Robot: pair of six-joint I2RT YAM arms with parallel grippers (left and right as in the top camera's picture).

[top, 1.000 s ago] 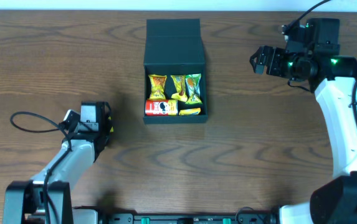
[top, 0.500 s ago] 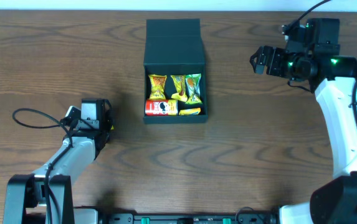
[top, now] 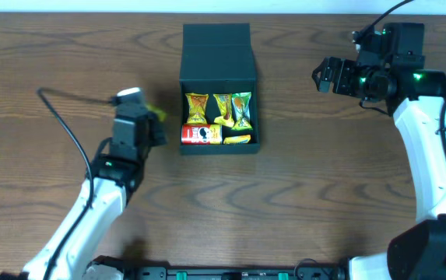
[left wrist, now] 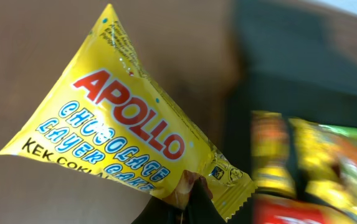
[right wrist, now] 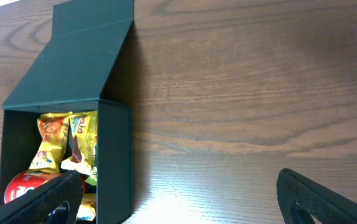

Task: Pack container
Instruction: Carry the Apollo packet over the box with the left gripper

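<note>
The container [top: 218,62] is a dark teal-black box at the table's back middle, its flap lid open and lying back. Inside are several snack packets [top: 217,110] and a red packet [top: 199,134]. My left gripper [top: 151,124] is shut on a yellow Apollo cake packet [left wrist: 128,134], held above the table just left of the box; a yellow corner shows in the overhead view [top: 156,113]. My right gripper [top: 321,75] is open and empty, raised to the right of the box, which also shows in the right wrist view [right wrist: 113,155].
A black cable [top: 67,124] loops from the left arm over the left side of the wooden table [top: 300,179]. The white table edge runs along the back.
My left arm has lifted and swung forward and right from the front left toward the box, carrying the yellow packet. The right arm has not moved.
</note>
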